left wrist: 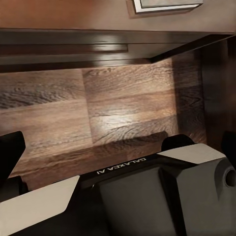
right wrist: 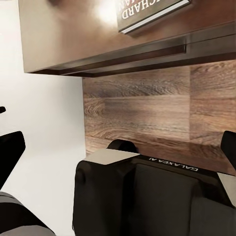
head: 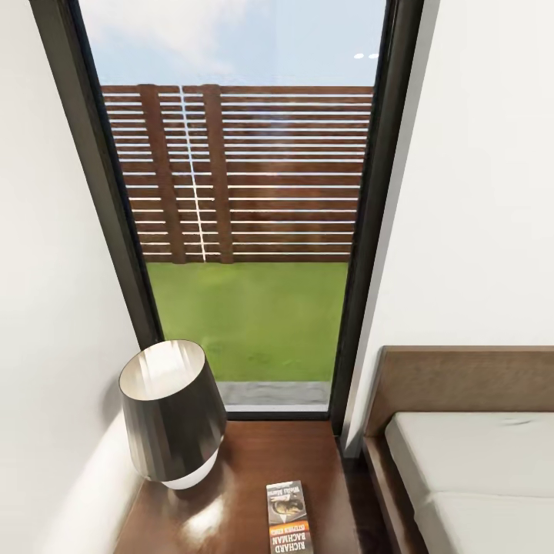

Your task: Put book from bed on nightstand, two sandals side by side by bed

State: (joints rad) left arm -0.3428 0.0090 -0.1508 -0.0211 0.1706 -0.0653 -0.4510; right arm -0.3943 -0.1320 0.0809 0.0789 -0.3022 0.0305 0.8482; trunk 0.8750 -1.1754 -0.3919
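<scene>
A lamp is seen at the left of the nightstand, whose glossy surface is cut off at the head view's lower edge. To its right the book lies flat, partly cropped, with "RICHARD BACHMAN" read upside down. Further right the bed is seen. Both arms' jaws are wide open. "GALAXEA" is printed on both wrists.

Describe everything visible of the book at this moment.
The book is a thin paperback with a dark cover, a picture, an orange band and white "Richard Bachman" lettering. It lies flat, closed, cover up, on the glossy dark-brown nightstand, near its front edge, right of the lamp without touching it. No gripper touches it.
</scene>
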